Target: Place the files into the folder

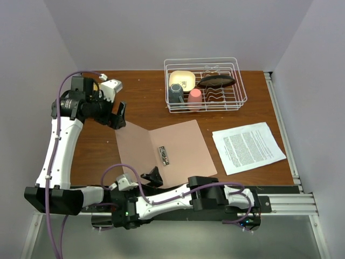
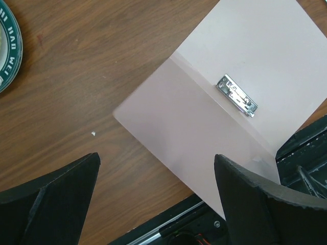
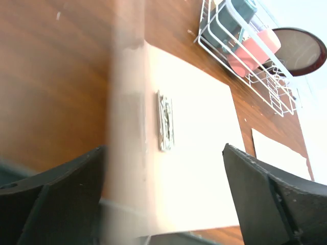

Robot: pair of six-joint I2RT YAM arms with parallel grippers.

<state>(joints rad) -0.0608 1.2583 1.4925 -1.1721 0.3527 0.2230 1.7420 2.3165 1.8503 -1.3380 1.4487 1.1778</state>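
Wooden table has one pink folder lying open mid-table, one white patch of files just right of it (can't tell how many sheets), and two grippers, left gripper by its far-left corner, right gripper at its near edge, both spread wide, holding nothing.

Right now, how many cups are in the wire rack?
2: a dark teal cup in the near-left corner of the wire rack, a pink cup right of it. Others may hide.

The right tool gapes above the open folder, its silver clip on the spine. Beyond the folder stands a wire rack; right of the folder lie the files.
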